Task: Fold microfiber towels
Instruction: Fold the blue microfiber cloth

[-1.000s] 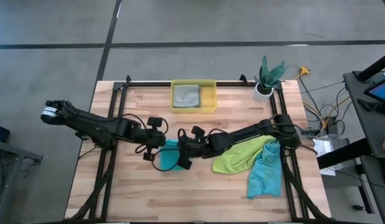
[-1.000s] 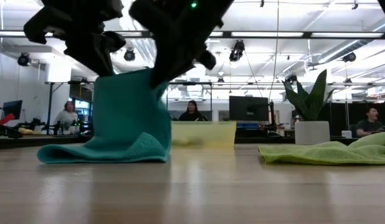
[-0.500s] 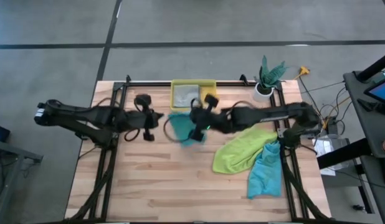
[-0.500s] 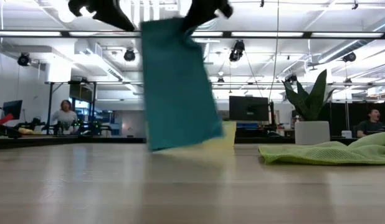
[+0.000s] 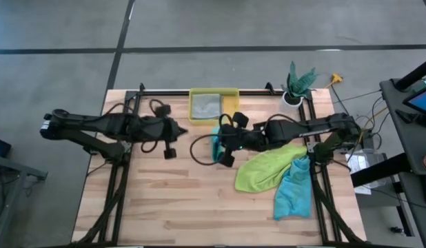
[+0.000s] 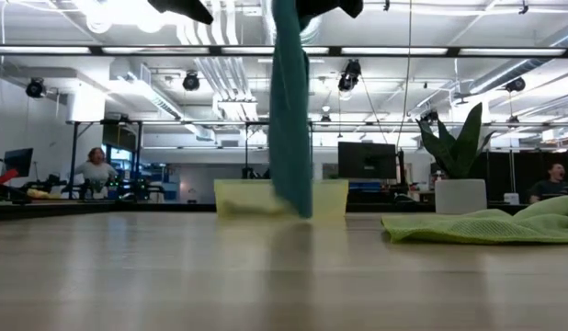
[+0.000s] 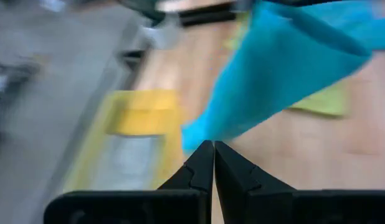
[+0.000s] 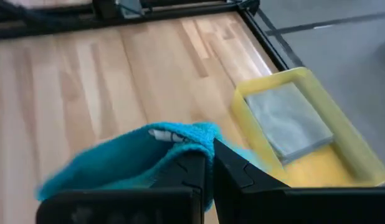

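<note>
Right gripper clamped on teal towel, hanging above table near yellow bin. Left gripper pinched together, empty, beside towel. No legible writing.

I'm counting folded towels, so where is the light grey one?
The grey towel lies folded inside the yellow bin at the table's far edge in the high view, left of the potted plant.
</note>
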